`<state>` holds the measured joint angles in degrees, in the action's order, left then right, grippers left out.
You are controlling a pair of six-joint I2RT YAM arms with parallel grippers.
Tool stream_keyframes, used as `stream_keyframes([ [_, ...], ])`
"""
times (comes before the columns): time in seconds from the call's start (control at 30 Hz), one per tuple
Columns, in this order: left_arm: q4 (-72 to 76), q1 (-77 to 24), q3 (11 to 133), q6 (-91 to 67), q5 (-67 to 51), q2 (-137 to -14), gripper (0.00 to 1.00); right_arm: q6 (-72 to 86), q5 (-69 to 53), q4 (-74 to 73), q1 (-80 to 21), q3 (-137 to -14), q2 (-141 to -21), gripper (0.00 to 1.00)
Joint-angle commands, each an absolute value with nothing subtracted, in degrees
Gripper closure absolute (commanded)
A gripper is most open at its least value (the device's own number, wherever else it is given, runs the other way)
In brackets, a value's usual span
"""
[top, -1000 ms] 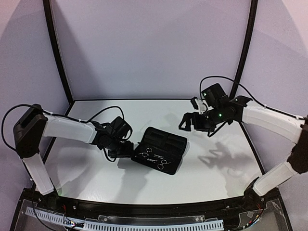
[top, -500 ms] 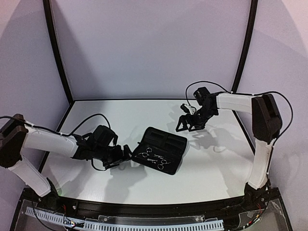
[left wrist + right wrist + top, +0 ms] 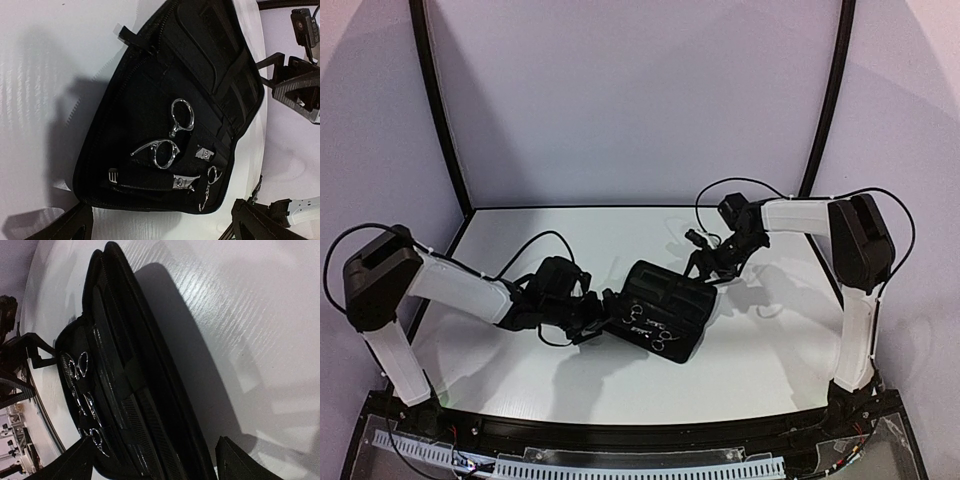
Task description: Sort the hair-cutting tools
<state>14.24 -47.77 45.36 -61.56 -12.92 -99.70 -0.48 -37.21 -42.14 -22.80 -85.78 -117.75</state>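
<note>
The black zip case (image 3: 665, 300) lies open at the table's middle. Two silver scissors are strapped in its near half: a larger pair (image 3: 167, 150) and a smaller pair (image 3: 210, 182). They also show in the top view (image 3: 650, 328) and the right wrist view (image 3: 80, 385). The black combs do not stand out from the case's dark pockets. My left gripper (image 3: 604, 318) is open and empty at the case's left edge, its fingers (image 3: 75, 225) on either side of that edge. My right gripper (image 3: 705, 266) is open, straddling the case's far right rim (image 3: 150, 390).
The white table (image 3: 520, 360) is bounded by black frame posts at left (image 3: 440, 110) and right (image 3: 830, 100). Cables loop from both arms. A zip pull tab (image 3: 127, 35) sticks out from the case's rim.
My left gripper has moved right up to the case's left edge. My right gripper has come down and left onto the case's far right rim.
</note>
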Motion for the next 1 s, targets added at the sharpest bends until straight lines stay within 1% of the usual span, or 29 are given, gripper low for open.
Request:
stream_keyframes([
  [0.0, 12.4, -48.08, 47.17, -61.01, -14.34, -102.79, 0.02, -2.7, -41.87, -44.7, -24.73, -85.05, -116.38, 0.2],
  [0.13, 10.73, -48.08, 48.15, -60.27, -14.37, -103.09, 0.02, -2.97, -40.88, -45.51, -27.23, -84.09, -113.15, 0.21],
  [0.33, 10.12, -48.08, 48.45, -59.9, -15.47, -103.24, 0.02, -2.19, -33.56, -44.88, -33.41, -80.41, -106.32, 0.19],
  [0.47, 9.97, -48.07, 48.4, -59.78, -16.48, -103.23, 0.02, -0.34, -23.59, -44.73, -39.89, -78.44, -104.0, 0.16],
  [0.57, 8.74, -48.05, 48.1, -59.79, -15.97, -102.34, 0.03, 1.23, -19.22, -44.09, -44.46, -76.7, -102.77, 0.14],
  [0.7, 4.31, -48.08, 46.7, -59.37, -12.42, -98.43, 0.03, 5.33, -18.72, -40.74, -48.96, -74.25, -101.84, 0.06],
  [0.77, -1.25, -48.07, 45.9, -58.98, -9.07, -94.56, 0.02, 6.64, -19.39, -38.85, -50.22, -72.89, -101.98, 0.02],
  [0.97, -18.21, -48.03, 45.15, -59.92, 3.15, -83.23, 0.01, 8.97, -21.83, -35.4, -51.32, -71.32, -104.91, 0.01],
])
